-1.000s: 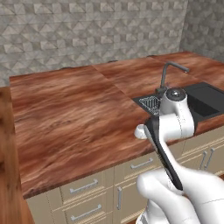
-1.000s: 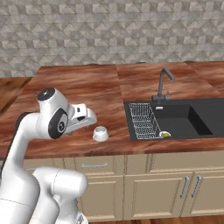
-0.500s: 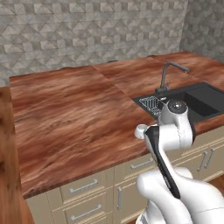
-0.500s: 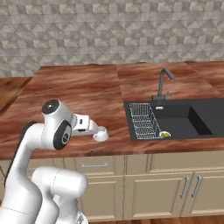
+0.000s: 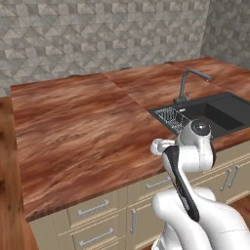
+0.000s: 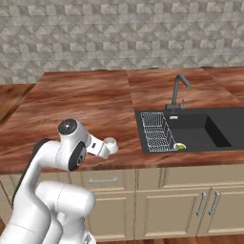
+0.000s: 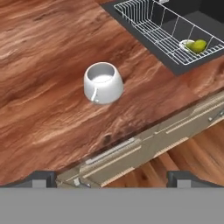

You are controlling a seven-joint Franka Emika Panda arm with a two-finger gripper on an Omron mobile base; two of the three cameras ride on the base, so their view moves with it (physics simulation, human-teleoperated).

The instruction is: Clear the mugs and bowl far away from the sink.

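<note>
- Left base view: the white robot arm bends low at the front edge of the reddish-brown wooden tabletop (image 5: 83, 127). The small squat shiny white mug (image 5: 157, 146) peeks out just beside the arm, near the front edge. To the right lies the black sunken sink (image 5: 215, 114) with its wire grid rack (image 5: 172, 118) and slim grey faucet (image 5: 188, 83). The mug sits close to the sink — not far from it.

- Right base view: the white mug (image 6: 111, 145) stands on the tabletop (image 6: 86, 105) near the front edge, a little way left of the sink (image 6: 200, 128). The arm's hand end is right beside the mug. I cannot tell from here if it touches. Something small and yellow-green (image 6: 179, 147) lies at the bottom of the wire rack (image 6: 156, 131).

- Hand view: the camera looks down on the mug (image 7: 103, 83). It stands upright and looks empty, with its thin handle (image 7: 94, 94) turned toward the camera. The two dark fingers (image 7: 40, 178) sit at the bottom, spread wide apart, with nothing between them. The mug is farther up the view, well apart from the tips. The yellow-green thing (image 7: 195, 45) in the rack (image 7: 162, 30) looks like a small fruit.

- How far along: I think the job is only starting. The white mug is not picked up yet and is near the sink. It needs a grab and a carry to the far left side of the tabletop. After that, I see no other mug or bowl left to do.
</note>
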